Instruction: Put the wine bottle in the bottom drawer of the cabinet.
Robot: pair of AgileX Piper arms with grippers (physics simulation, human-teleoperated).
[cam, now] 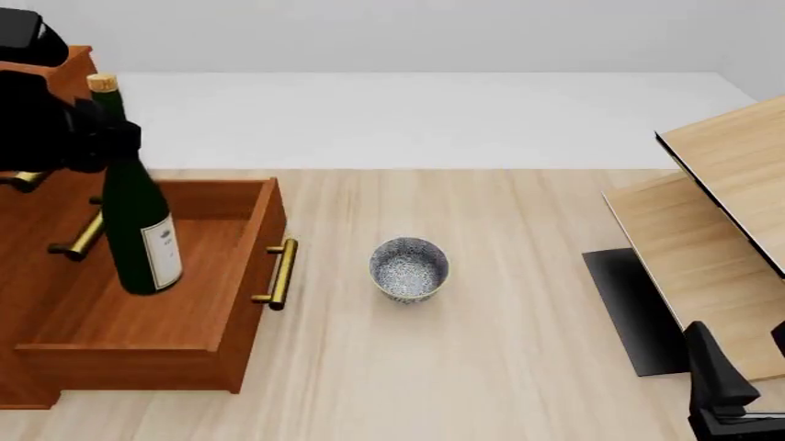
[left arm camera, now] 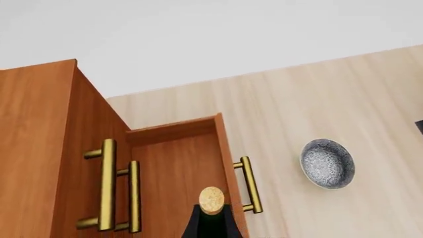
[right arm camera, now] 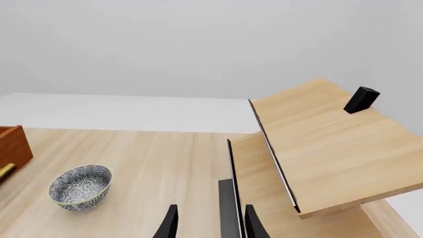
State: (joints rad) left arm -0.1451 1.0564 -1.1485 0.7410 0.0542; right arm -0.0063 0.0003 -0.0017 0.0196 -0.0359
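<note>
Wine bottle (cam: pixel 139 216) hanging upright over the open bottom drawer (cam: pixel 147 349) at the left, neck clamped in the left gripper (cam: pixel 88 138) (fingers shut around the glass). Cabinet (cam: pixel 50 83) rising at far left, behind the pulled-out drawer. Pale wooden furniture (cam: pixel 723 239) at the right. Right gripper (right arm camera: pixel 210 225) low at near right, fingers apart. Speckled bowl (cam: pixel 409 268) mid-table, just right of the drawer handle (cam: pixel 282 273).
</note>
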